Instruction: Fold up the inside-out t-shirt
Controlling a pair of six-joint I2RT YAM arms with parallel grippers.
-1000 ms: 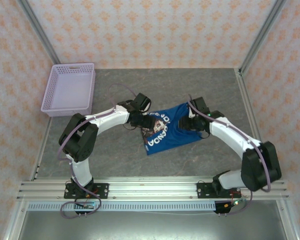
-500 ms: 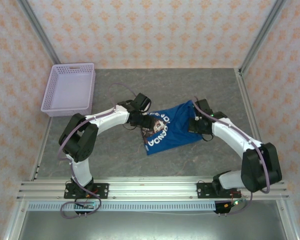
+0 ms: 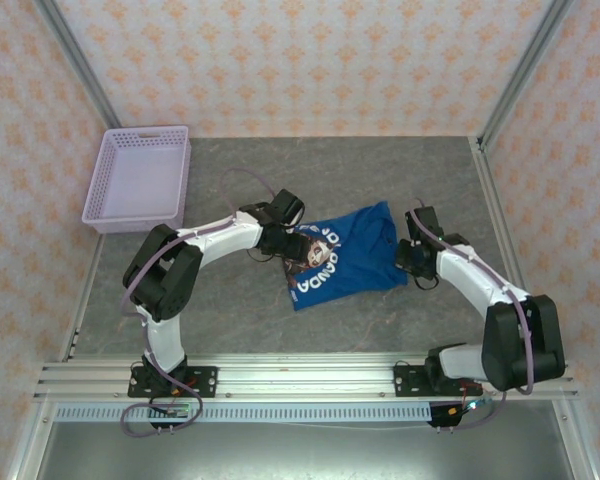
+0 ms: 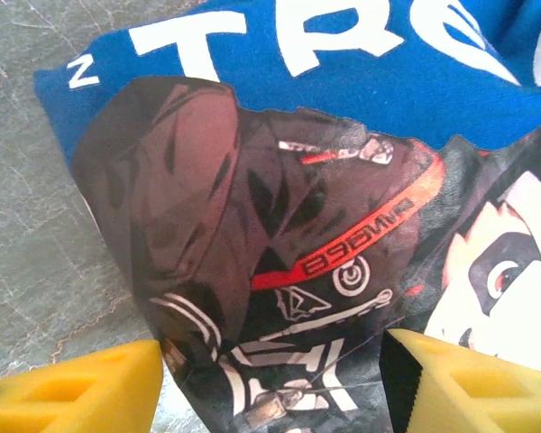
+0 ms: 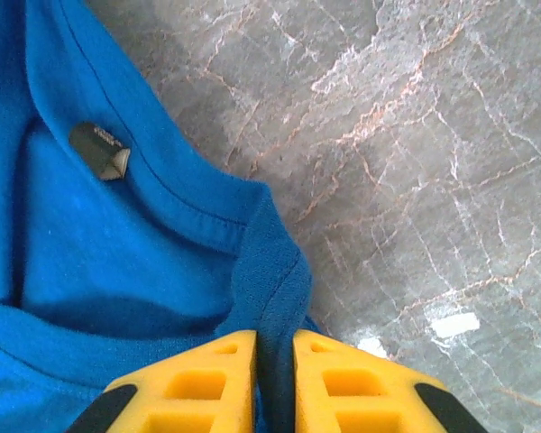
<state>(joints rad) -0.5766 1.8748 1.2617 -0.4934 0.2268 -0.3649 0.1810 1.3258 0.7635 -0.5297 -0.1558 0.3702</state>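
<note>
The inside-out t-shirt (image 3: 345, 262) lies mid-worktop (image 3: 280, 180). The left gripper (image 3: 288, 243) is spread over its left edge and the right gripper (image 3: 408, 255) is pinched on a fold at its right edge. Both arms bow inward, so they block the cloth's two sides. Bare grey surface lies open behind the shirt up to the back wall (image 3: 310, 60), and in front of it down to the base rail (image 3: 300, 375). The lavender basket (image 3: 145, 131) takes the far-left corner, well apart from the shirt, with an open lane between them. Slanting frame posts (image 3: 525, 70) bound the far corners.
</note>
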